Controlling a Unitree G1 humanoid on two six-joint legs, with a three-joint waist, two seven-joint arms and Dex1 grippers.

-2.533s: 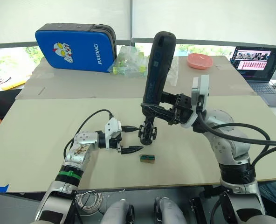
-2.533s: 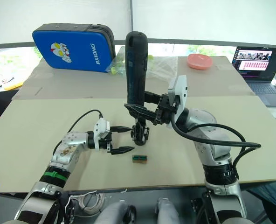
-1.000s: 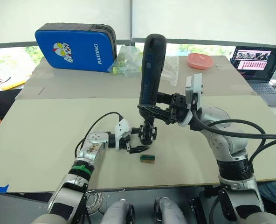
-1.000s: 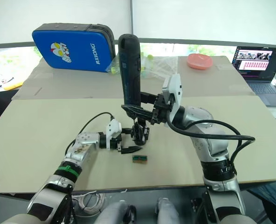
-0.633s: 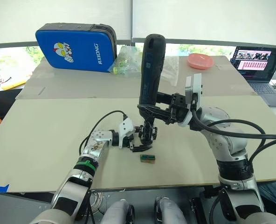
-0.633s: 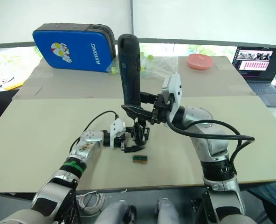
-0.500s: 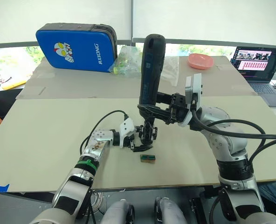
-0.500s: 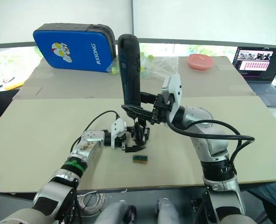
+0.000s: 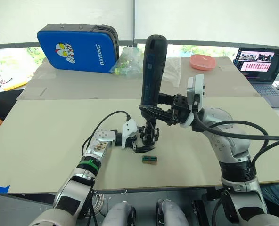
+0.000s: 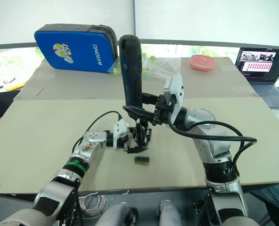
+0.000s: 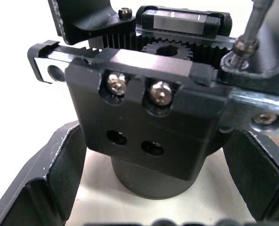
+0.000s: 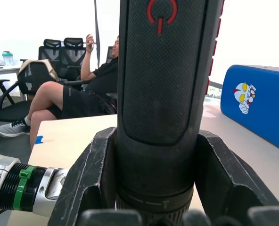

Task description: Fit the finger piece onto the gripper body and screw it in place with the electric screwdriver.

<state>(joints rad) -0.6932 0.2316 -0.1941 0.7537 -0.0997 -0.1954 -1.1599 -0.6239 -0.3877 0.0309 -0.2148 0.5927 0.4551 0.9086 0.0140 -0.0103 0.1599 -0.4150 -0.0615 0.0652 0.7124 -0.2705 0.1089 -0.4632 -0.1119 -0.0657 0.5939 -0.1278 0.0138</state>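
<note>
On the beige table [image 9: 45, 136], the left gripper [image 9: 140, 142] has moved in; its spread fingers now flank the gripper body [image 9: 149, 135] without clamping it. The right gripper [image 9: 151, 112] still clamps the upright electric screwdriver [image 9: 151, 75].

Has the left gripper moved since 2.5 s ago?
Yes. The left gripper moved right toward the gripper body, judged against the small green block.

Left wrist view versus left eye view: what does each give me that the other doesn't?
Wrist: two silver screw heads and two empty holes on the chunky black gripper body. Eye: thick black electric screwdriver upright in the right gripper, small green-and-brown block, blue case. Both: gripper body flanked by the open left gripper, the screwdriver's metal bit beside it.
</note>
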